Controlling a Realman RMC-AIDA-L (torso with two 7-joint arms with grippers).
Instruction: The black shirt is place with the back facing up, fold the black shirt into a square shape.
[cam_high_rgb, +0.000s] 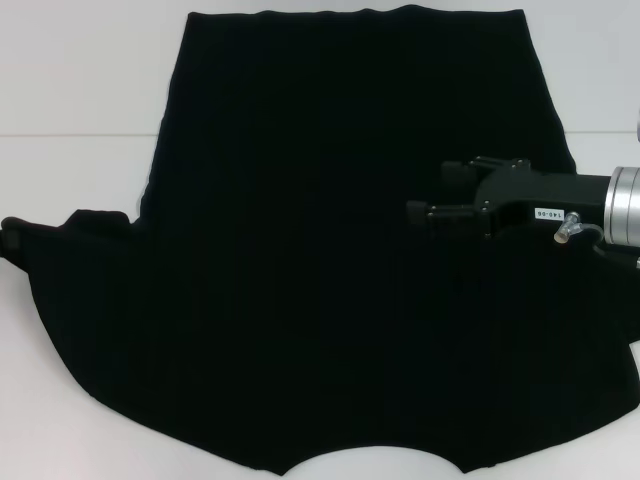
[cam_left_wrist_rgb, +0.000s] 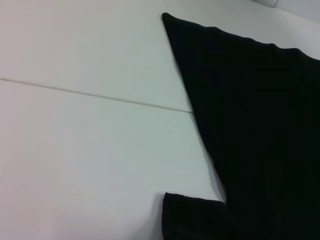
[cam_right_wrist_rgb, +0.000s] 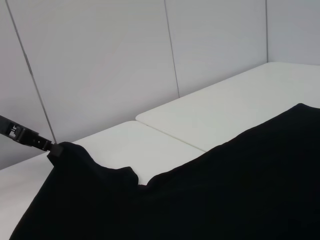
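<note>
The black shirt (cam_high_rgb: 300, 260) lies spread flat on the white table (cam_high_rgb: 80, 80), its neck cut-out at the near edge. It also shows in the left wrist view (cam_left_wrist_rgb: 260, 125) and the right wrist view (cam_right_wrist_rgb: 225, 190). My right gripper (cam_high_rgb: 436, 190) reaches in from the right over the shirt's right part, its two fingers apart and pointing left, with nothing visibly between them. My left gripper (cam_right_wrist_rgb: 27, 137) is at the far left, at the tip of the left sleeve (cam_high_rgb: 60, 235). The sleeve (cam_right_wrist_rgb: 70, 155) rises to a small peak at the finger.
A seam (cam_high_rgb: 70, 135) runs across the table on the left and passes under the shirt. Bare white table lies left of the shirt (cam_left_wrist_rgb: 90, 150). Pale wall panels (cam_right_wrist_rgb: 125, 60) stand behind the table.
</note>
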